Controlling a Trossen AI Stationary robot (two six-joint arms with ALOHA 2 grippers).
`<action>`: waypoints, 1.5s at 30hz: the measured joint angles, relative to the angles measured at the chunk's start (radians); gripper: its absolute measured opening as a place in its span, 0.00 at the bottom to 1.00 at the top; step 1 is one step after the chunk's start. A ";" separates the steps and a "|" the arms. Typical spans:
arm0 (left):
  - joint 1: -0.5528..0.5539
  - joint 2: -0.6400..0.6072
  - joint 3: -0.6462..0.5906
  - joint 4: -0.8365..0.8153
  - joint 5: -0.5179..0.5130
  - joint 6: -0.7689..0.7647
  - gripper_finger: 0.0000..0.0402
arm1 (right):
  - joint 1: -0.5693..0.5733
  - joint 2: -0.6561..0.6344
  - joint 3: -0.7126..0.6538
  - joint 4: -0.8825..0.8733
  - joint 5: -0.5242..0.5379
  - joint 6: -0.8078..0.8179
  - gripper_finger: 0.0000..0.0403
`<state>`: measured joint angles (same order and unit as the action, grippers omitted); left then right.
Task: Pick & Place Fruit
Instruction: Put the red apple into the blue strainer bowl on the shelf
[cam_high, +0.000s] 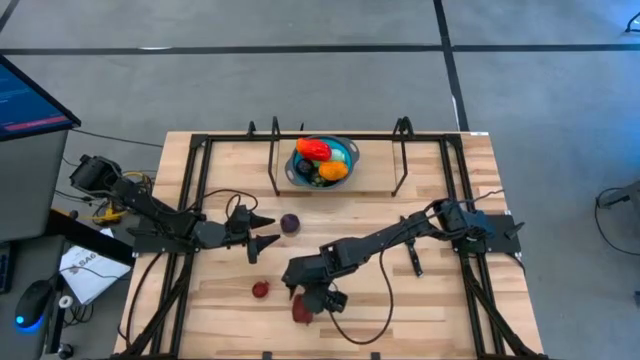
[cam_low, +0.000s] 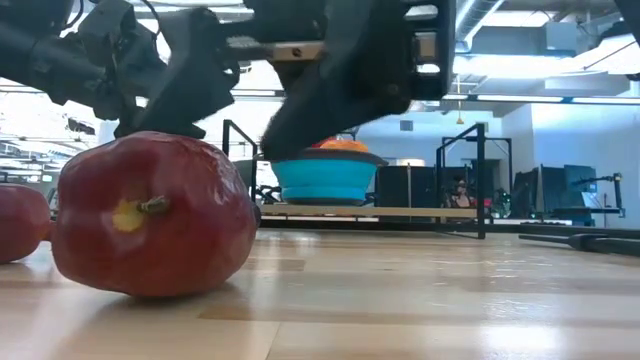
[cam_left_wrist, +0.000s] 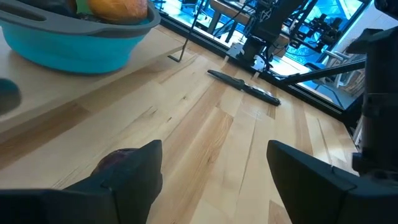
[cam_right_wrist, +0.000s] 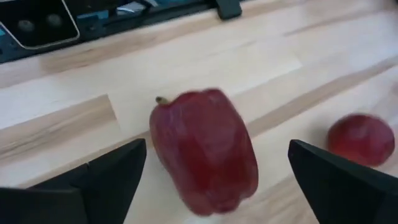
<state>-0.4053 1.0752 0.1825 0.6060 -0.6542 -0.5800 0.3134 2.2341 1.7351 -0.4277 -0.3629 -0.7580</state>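
Observation:
A maroon-red fruit (cam_right_wrist: 205, 152) lies on its side on the wooden table near the near edge (cam_high: 302, 313) and looms large at the left of the low view (cam_low: 150, 215). My right gripper (cam_right_wrist: 217, 180) is open just above it, a finger on either side, not touching (cam_high: 312, 299). A smaller red fruit (cam_high: 260, 290) rests to its left (cam_right_wrist: 362, 138). My left gripper (cam_high: 272, 229) is open at the table's left middle, pointing at a purple fruit (cam_high: 290, 222), which shows partly behind one finger (cam_left_wrist: 121, 158). The blue bowl (cam_high: 345, 160) at the far edge holds red and orange fruit (cam_high: 314, 150).
A thin black tool (cam_high: 415, 262) lies right of centre (cam_left_wrist: 245, 87). Black frame rails (cam_high: 190, 190) run along both table sides, and upright posts (cam_high: 274, 160) flank the bowl. A black cable (cam_high: 375, 310) loops on the boards beside the right arm.

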 joint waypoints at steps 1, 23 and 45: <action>0.000 0.000 0.000 0.000 0.000 0.000 0.71 | 0.000 0.003 0.000 0.006 -0.004 -0.012 0.97; 0.000 0.000 -0.082 0.002 0.000 -0.133 0.71 | -0.102 0.076 0.001 0.137 -0.328 -0.117 0.85; 0.000 -0.002 -0.082 0.006 0.024 -0.139 0.71 | -0.109 0.155 0.002 0.267 -0.266 0.176 0.83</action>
<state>-0.4053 1.0733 0.1009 0.6120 -0.6297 -0.7190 0.2048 2.3894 1.7369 -0.1603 -0.6286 -0.5822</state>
